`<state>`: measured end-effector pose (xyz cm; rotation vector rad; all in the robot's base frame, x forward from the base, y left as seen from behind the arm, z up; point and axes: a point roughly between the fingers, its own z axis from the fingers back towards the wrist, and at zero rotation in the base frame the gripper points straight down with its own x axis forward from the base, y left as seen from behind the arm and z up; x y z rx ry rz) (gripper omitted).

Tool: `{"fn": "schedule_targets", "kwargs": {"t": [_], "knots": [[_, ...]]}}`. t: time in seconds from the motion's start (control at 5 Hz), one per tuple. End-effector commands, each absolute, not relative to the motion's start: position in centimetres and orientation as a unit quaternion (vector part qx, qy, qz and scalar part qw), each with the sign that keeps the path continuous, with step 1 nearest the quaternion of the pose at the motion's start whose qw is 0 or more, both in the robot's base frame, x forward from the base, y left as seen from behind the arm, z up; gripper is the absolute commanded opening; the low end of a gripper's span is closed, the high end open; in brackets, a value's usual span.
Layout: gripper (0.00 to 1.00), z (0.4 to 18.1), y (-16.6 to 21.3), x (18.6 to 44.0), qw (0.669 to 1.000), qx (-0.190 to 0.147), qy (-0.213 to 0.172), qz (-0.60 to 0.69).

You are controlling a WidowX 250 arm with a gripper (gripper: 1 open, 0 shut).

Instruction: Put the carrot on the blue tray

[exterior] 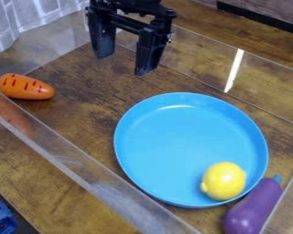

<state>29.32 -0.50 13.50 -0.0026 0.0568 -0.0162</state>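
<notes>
- While I look through the camera, my pincer (125, 62) hangs over the far part of the wooden table (81, 114), released, its two dark fingers spread well apart.
- I see the carrot (27, 87) to the picture's left of the pincer and lower in view, lying on its side, orange with dark grooves, its green top at the picture's edge.
- I have the blue tray (174, 137) below and to the right of the pincer in view, well apart from the carrot.
- I find the lemon (222, 181) on the tray, on the side away from the pincer.
- Past it, the eggplant (252, 208) lies just beside the tray.
</notes>
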Motion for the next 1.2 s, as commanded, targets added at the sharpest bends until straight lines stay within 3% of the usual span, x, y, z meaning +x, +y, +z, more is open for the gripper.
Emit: {"fn": "schedule_targets", "kwargs": {"t": [0.0,1.0], "knots": [[1.00,12.9,-0.4,29.3,0.999,-0.001,0.035,-0.026],[1.00,10.8,2.3,29.1,0.984,0.005,0.051,-0.172]]}}
